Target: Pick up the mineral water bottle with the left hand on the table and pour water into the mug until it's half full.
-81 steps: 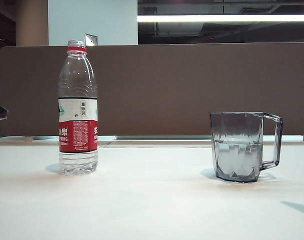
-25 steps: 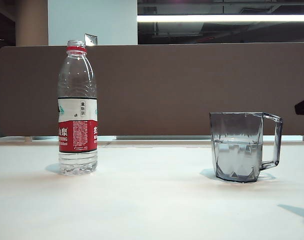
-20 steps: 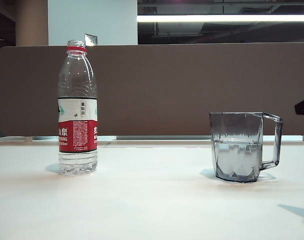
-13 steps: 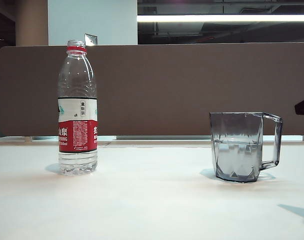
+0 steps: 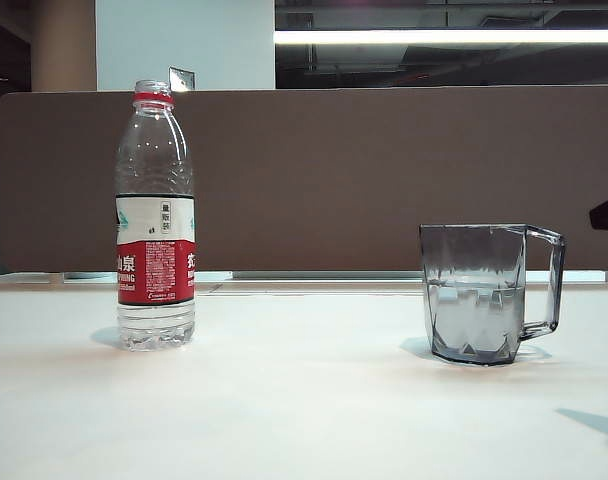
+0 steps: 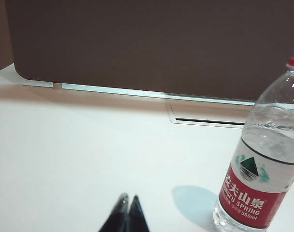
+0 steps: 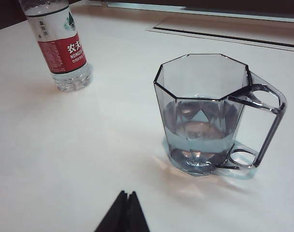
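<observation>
The tall clear ribbed plastic mineral water bottle (image 5: 155, 215), with its red neck ring and white-and-red label, stands upright and uncapped on the left of the broad white table (image 5: 304, 400), well apart from the smoky-grey faceted transparent mug (image 5: 481, 293) on the right. Water in the mug reaches roughly halfway up its wall, so the pour looks done and the bottle set back down.

The left gripper (image 6: 128, 212) hangs over bare tabletop beside the bottle, touching nothing, its black fingertips pressed together. The right gripper (image 7: 127, 208) sits in front of the mug, also clear of it, jaws likewise together. Behind both runs the brown partition panel (image 5: 334, 170).

The main risk I see is the open bottle: any sweep of the left arm toward it could tip it and spill water across the table. A second pour would overfill the mug past half.
</observation>
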Controlling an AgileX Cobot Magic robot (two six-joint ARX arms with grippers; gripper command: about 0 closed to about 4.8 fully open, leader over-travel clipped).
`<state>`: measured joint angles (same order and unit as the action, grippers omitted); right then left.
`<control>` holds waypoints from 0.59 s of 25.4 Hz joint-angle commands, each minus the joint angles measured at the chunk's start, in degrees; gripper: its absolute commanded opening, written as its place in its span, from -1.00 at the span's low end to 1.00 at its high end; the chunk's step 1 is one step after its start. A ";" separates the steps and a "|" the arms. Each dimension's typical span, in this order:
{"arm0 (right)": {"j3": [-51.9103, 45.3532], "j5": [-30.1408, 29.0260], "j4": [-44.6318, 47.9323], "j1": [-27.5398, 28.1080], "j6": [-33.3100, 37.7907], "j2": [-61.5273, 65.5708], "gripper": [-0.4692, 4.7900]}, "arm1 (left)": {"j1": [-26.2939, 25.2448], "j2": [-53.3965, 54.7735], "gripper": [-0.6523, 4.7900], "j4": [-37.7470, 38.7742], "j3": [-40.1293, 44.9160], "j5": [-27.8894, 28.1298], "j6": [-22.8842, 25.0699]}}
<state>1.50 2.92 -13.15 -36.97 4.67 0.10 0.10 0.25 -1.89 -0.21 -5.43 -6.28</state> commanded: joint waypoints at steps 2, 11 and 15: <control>0.09 -0.07 1.01 -0.02 -0.15 -0.07 -0.81 | -0.04 0.02 -0.78 -0.76 -0.31 -0.15 -0.15; -0.85 3.85 6.14 2.58 -0.26 -0.13 -0.81 | -0.04 0.02 -0.78 -0.74 -0.31 -0.15 -0.15; -0.85 3.82 10.36 8.83 -1.95 -0.13 -0.81 | -0.04 0.02 -0.78 -0.74 -0.31 -0.15 -0.15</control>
<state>0.54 6.59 -5.96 -30.20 3.57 0.08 0.10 0.27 -1.89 -0.21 -5.41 -6.28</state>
